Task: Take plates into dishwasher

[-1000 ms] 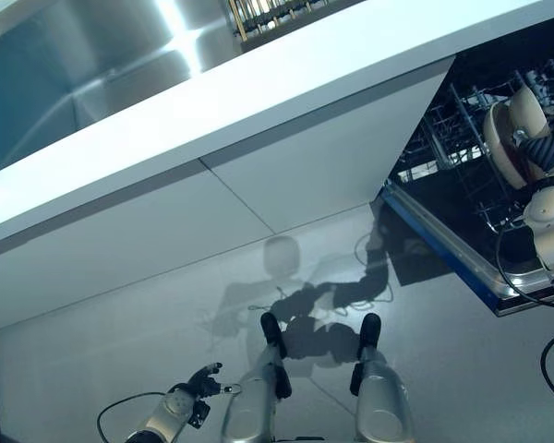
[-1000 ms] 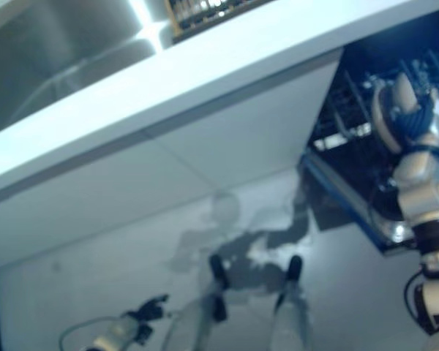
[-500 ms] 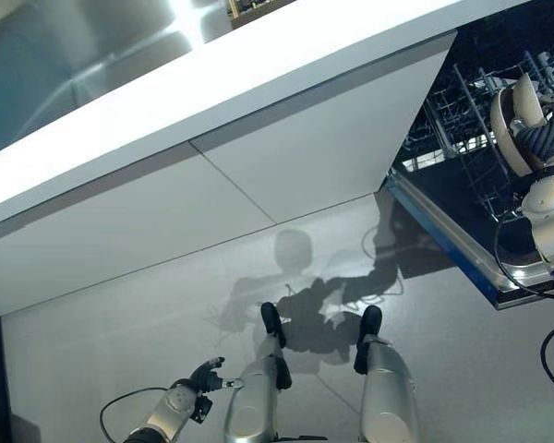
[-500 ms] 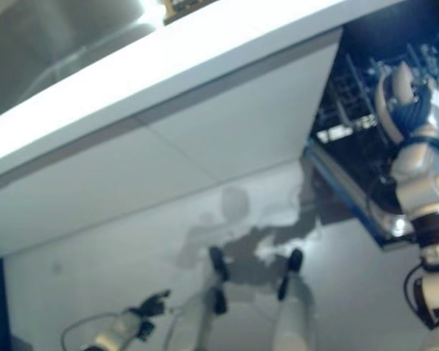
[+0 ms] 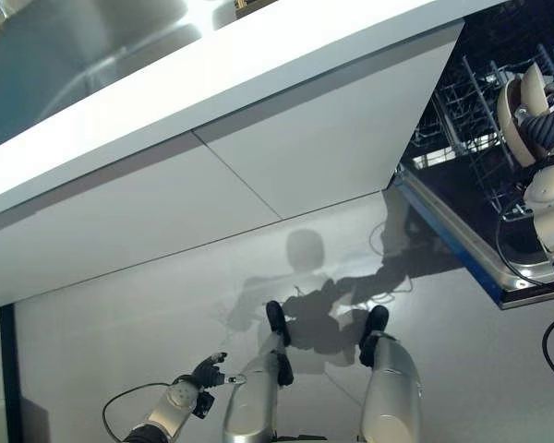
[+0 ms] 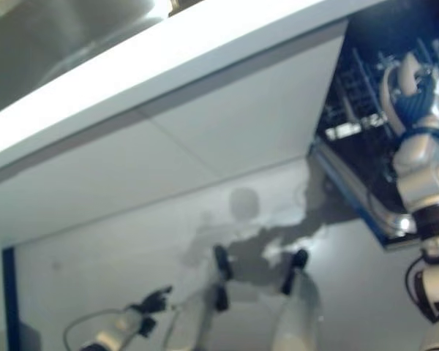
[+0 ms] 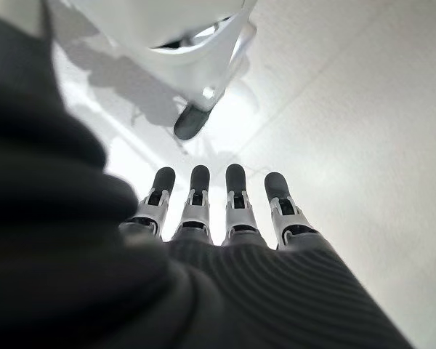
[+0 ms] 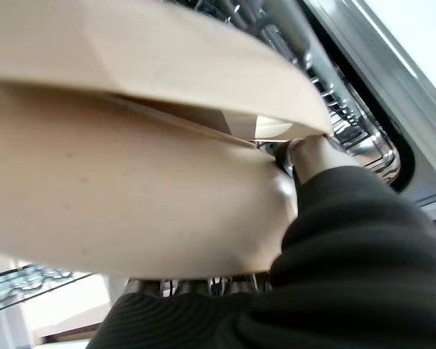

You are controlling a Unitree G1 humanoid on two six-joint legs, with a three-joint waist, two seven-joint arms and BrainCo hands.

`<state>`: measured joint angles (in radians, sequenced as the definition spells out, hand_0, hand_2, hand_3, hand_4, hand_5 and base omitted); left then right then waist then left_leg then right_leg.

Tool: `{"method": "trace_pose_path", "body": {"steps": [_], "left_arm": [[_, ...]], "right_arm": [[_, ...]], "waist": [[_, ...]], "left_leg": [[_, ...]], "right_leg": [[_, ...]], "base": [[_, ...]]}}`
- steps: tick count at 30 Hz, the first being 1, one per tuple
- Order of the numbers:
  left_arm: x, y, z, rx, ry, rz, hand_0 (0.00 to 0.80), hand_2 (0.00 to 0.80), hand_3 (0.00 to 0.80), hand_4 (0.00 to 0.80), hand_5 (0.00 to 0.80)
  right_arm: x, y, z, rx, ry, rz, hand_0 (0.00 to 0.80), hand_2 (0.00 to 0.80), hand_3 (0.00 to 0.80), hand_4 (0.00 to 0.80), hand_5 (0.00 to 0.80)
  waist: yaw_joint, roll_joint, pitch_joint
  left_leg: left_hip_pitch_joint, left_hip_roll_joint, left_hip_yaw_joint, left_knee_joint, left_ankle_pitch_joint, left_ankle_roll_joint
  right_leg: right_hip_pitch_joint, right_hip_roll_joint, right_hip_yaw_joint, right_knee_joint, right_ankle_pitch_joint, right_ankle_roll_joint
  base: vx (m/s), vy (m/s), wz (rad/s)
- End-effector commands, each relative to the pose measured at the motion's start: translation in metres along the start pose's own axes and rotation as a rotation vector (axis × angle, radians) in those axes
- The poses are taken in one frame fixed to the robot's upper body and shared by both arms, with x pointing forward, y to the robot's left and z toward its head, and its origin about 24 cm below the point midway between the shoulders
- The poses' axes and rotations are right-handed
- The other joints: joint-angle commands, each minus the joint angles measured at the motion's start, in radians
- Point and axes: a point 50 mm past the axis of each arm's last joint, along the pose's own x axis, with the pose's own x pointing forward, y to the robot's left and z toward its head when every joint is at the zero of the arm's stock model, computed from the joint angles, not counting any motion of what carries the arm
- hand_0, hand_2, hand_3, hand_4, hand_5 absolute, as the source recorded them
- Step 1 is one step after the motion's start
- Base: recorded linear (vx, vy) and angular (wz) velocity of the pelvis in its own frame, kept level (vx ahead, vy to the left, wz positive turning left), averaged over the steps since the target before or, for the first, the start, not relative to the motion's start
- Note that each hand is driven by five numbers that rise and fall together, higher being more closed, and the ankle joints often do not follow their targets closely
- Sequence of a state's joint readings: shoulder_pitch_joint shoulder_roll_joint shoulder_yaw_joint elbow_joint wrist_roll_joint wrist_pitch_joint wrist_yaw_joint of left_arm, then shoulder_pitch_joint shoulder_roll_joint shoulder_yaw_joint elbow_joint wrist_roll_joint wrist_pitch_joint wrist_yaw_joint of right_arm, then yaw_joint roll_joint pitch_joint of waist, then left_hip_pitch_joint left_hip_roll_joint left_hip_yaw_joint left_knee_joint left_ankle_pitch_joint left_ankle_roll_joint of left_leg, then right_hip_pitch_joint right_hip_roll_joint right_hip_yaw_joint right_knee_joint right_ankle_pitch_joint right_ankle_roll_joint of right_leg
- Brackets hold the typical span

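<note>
Two beige plates (image 8: 131, 196) clasped by the right robot hand (image 5: 547, 129) above the dishwasher rack (image 5: 471, 120); left robot hand (image 7: 225, 218) relaxed, empty.

Beige plates (image 8: 131, 182) in the right hand (image 5: 547, 129), smooth, matt, ceramic by the look of them. Dishwasher rack (image 5: 471, 111) behind is thin wire, glinting; the open door (image 5: 485, 254) has a shiny steel rim. Worktop (image 5: 212, 83) is smooth white, cabinet fronts (image 5: 286, 157) matt. Floor (image 5: 111, 323) pale with a soft sheen. Sink (image 5: 83, 46) is brushed metal.
</note>
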<state>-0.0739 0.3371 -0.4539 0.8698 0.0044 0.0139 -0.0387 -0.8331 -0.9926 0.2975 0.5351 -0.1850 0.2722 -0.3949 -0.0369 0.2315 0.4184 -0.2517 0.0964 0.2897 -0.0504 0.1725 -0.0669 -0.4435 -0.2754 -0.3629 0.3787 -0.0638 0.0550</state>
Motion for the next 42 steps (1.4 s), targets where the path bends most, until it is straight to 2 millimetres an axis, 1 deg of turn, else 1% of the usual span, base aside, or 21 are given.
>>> {"method": "trace_pose_path", "body": {"steps": [1, 3, 4, 5, 6, 7, 8, 9, 11, 13, 24, 29, 32, 33, 34, 35, 37, 42], "left_arm": [[-0.001, -0.001, -0.005, 0.030, 0.024, -0.012, 0.000, 0.000, 0.000, 0.000, 0.000], [-0.001, -0.001, -0.005, 0.029, 0.023, -0.012, 0.000, 0.000, 0.000, 0.000, 0.000], [-0.001, 0.000, -0.005, 0.028, 0.023, -0.011, 0.000, 0.000, 0.000, 0.000, 0.000], [-0.001, 0.000, -0.005, 0.028, 0.024, -0.012, 0.000, 0.000, 0.000, 0.000, 0.000], [-0.001, 0.000, -0.005, 0.028, 0.024, -0.012, 0.000, 0.000, 0.000, 0.000, 0.000], [-0.001, 0.000, -0.005, 0.027, 0.023, -0.011, 0.000, 0.000, 0.000, 0.000, 0.000], [-0.001, 0.000, -0.006, 0.024, 0.024, -0.010, 0.000, 0.000, 0.000, 0.000, 0.000], [-0.001, 0.000, -0.007, 0.023, 0.026, -0.010, 0.000, 0.000, 0.000, 0.000, 0.000], [-0.002, -0.001, -0.007, 0.024, 0.028, -0.011, 0.000, 0.000, 0.000, 0.000, 0.000], [-0.001, -0.001, -0.006, 0.024, 0.029, -0.011, 0.000, 0.000, 0.000, 0.000, 0.000], [-0.002, 0.000, -0.008, 0.023, 0.035, -0.010, 0.000, 0.000, 0.000, 0.000, 0.000], [-0.002, -0.002, -0.010, 0.021, 0.041, -0.008, 0.000, 0.000, 0.000, 0.000, 0.000], [-0.002, -0.004, -0.012, 0.021, 0.043, -0.010, 0.000, 0.000, 0.000, 0.000, 0.000], [-0.003, -0.004, -0.013, 0.022, 0.044, -0.011, 0.000, 0.000, 0.000, 0.000, 0.000], [-0.003, -0.004, -0.013, 0.021, 0.043, -0.012, 0.000, 0.000, 0.000, 0.000, 0.000], [-0.003, -0.005, -0.014, 0.020, 0.044, -0.012, 0.000, 0.000, 0.000, 0.000, 0.000], [-0.003, -0.006, -0.015, 0.019, 0.048, -0.012, 0.000, 0.000, 0.000, 0.000, 0.000], [-0.004, -0.008, -0.019, 0.004, 0.060, -0.005, 0.000, 0.000, 0.000, 0.000, 0.000]], "right_arm": [[0.010, -0.011, -0.001, -0.042, 0.028, -0.027, 0.615, 0.615, 0.615, 0.615, 0.615], [0.010, -0.012, -0.002, -0.049, 0.027, -0.030, 0.455, 0.455, 0.455, 0.455, 0.455], [0.010, -0.012, -0.002, -0.056, 0.027, -0.031, 0.427, 0.427, 0.427, 0.427, 0.427], [0.010, -0.012, -0.002, -0.061, 0.028, -0.031, 0.430, 0.430, 0.430, 0.430, 0.430], [0.010, -0.011, -0.003, -0.067, 0.029, -0.031, 0.424, 0.424, 0.424, 0.424, 0.424], [0.009, -0.012, -0.004, -0.074, 0.028, -0.034, 0.317, 0.317, 0.317, 0.317, 0.317], [0.009, -0.012, -0.004, -0.080, 0.028, -0.037, 0.232, 0.232, 0.232, 0.232, 0.232], [0.009, -0.012, -0.005, -0.081, 0.028, -0.036, 0.147, 0.147, 0.147, 0.147, 0.147], [0.009, -0.012, -0.006, -0.084, 0.028, -0.034, 0.104, 0.104, 0.104, 0.104, 0.104], [0.009, -0.012, -0.006, -0.084, 0.028, -0.034, 0.000, 0.000, 0.000, 0.000, 0.000], [0.008, -0.012, -0.008, -0.086, 0.026, -0.044, 0.000, 0.000, 0.000, 0.000, 0.000], [0.007, -0.014, -0.006, -0.062, 0.008, -0.080, 0.000, 0.000, 0.000, 0.000, 0.000], [0.006, -0.016, -0.001, 0.005, -0.014, -0.114, 0.000, 0.000, 0.000, 0.000, 0.000], [0.005, -0.016, 0.004, 0.053, -0.036, -0.126, 0.000, 0.000, 0.000, 0.000, 0.000], [0.004, -0.017, 0.008, 0.094, -0.061, -0.134, 0.000, 0.000, 0.000, 0.000, 0.000], [0.003, -0.017, 0.013, 0.138, -0.081, -0.134, 0.000, 0.000, 0.000, 0.000, 0.000], [0.000, -0.018, 0.025, 0.220, -0.133, -0.134, 0.000, 0.000, 0.000, 0.000, 0.000], [-0.015, -0.014, 0.040, 0.401, -0.198, -0.106, 0.000, 0.000, 0.000, 0.000, 0.000]], "waist": [[0.013, -0.070, 0.040], [0.013, -0.071, 0.040], [0.013, -0.071, 0.040], [0.014, -0.069, 0.036], [0.015, -0.070, 0.036], [0.013, -0.072, 0.040], [0.013, -0.073, 0.040], [0.015, -0.071, 0.035], [0.015, -0.073, 0.033], [0.016, -0.074, 0.032], [0.018, -0.081, 0.028], [0.017, -0.086, 0.027], [0.017, -0.088, 0.025], [0.017, -0.089, 0.023], [0.016, -0.092, 0.025], [0.015, -0.093, 0.023], [0.014, -0.098, 0.018], [0.004, -0.117, 0.001]], "left_leg": [[0.192, 0.051, 0.007, -0.015, -0.071, -0.085], [0.191, 0.051, 0.009, -0.015, -0.070, -0.085], [0.193, 0.051, 0.011, -0.015, -0.070, -0.085], [0.203, 0.051, 0.002, -0.019, -0.083, -0.092], [0.203, 0.050, 0.003, -0.019, -0.084, -0.091], [0.194, 0.050, 0.014, -0.015, -0.072, -0.084], [0.195, 0.050, 0.015, -0.015, -0.072, -0.084], [0.205, 0.050, 0.006, -0.020, -0.085, -0.091], [0.208, 0.050, 0.008, -0.022, -0.085, -0.091], [0.208, 0.050, 0.010, -0.022, -0.087, -0.091], [0.214, 0.051, 0.016, -0.024, -0.092, -0.089], [0.220, 0.052, 0.018, -0.026, -0.097, -0.086], [0.223, 0.051, 0.016, -0.027, -0.101, -0.085], [0.224, 0.051, 0.016, -0.028, -0.103, -0.084], [0.215, 0.051, 0.025, -0.025, -0.091, -0.077], [0.216, 0.051, 0.024, -0.025, -0.093, -0.076], [0.223, 0.049, 0.025, -0.027, -0.099, -0.074], [0.237, 0.048, 0.030, -0.030, -0.113, -0.070]], "right_leg": [[0.126, 0.098, 0.022, -0.304, 0.101, -0.004], [0.128, 0.099, 0.021, -0.308, 0.103, -0.004], [0.130, 0.099, 0.020, -0.310, 0.104, -0.003], [0.138, 0.101, 0.030, -0.310, 0.086, 0.007], [0.140, 0.101, 0.029, -0.311, 0.086, 0.008], [0.134, 0.099, 0.019, -0.314, 0.106, -0.002], [0.136, 0.099, 0.019, -0.315, 0.107, -0.002], [0.145, 0.102, 0.029, -0.316, 0.088, 0.008], [0.148, 0.103, 0.028, -0.318, 0.088, 0.009], [0.149, 0.101, 0.028, -0.318, 0.089, 0.011], [0.159, 0.101, 0.022, -0.324, 0.093, 0.013], [0.165, 0.103, 0.026, -0.324, 0.092, 0.014], [0.170, 0.105, 0.028, -0.324, 0.090, 0.014], [0.171, 0.105, 0.028, -0.324, 0.091, 0.014], [0.166, 0.103, 0.018, -0.325, 0.109, 0.004], [0.168, 0.104, 0.019, -0.327, 0.109, 0.004], [0.174, 0.104, 0.018, -0.329, 0.110, 0.006], [0.196, 0.105, 0.015, -0.340, 0.115, 0.011]], "base": [[-0.028, 0.010, 0.38], [-0.025, 0.018, 0.22], [0.050, 0.027, 0.04], [0.052, 0.024, -0.01], [-0.013, 0.013, -0.05], [-0.078, 0.004, -0.06], [-0.006, 0.010, -0.05], [0.062, 0.017, -0.07], [0.027, 0.016, -0.05], [-0.005, 0.010, -0.06], [-0.001, 0.000, 0.00], [0.000, 0.000, 0.00], [0.000, 0.000, 0.00], [-0.069, 0.017, 0.00], [-0.068, 0.018, 0.02], [-0.070, 0.020, 0.05], [-0.005, 0.025, 0.06], [-0.015, 0.013, 0.00]]}}
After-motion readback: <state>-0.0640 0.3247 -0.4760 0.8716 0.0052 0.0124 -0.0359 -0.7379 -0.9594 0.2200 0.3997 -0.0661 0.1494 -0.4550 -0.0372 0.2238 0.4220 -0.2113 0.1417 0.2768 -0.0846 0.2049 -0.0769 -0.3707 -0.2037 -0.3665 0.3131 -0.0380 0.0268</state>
